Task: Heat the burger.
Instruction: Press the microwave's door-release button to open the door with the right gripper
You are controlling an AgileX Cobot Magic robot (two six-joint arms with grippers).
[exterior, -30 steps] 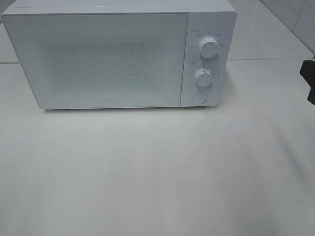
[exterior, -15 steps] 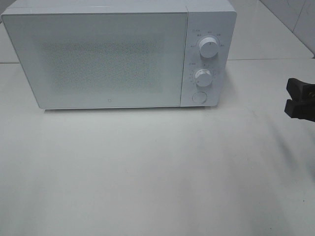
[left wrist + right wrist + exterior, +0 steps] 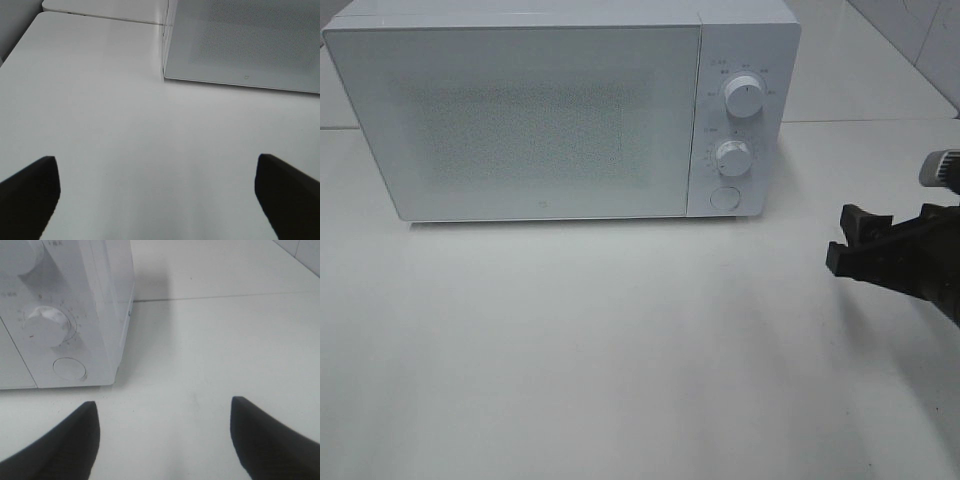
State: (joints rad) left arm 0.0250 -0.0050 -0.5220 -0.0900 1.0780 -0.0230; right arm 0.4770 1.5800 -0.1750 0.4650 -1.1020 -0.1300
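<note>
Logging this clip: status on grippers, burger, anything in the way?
Left gripper open, empty. Right gripper open, empty, right of the microwave. Burger not in view. Door shut on the microwave.

One microwave [image 3: 540, 120], two knobs [image 3: 743, 98] [image 3: 732, 156], one button [image 3: 724, 197]

A broad, matte white tabletop [image 3: 620, 350] fills nearly the whole scene, lit softly and evenly from above. A thin dark seam [image 3: 860, 121] runs across it toward the back, where the surface turns glossier. In the far right corner rises a wall of pale, shiny tiles [image 3: 925, 35] with grey grout lines. A boxy white microwave oven [image 3: 520, 120] stands at the back of the table and casts a faint shadow along its base. The left wrist view shows the table's rounded corner [image 3: 42, 16], with dim grey space beyond it.
</note>
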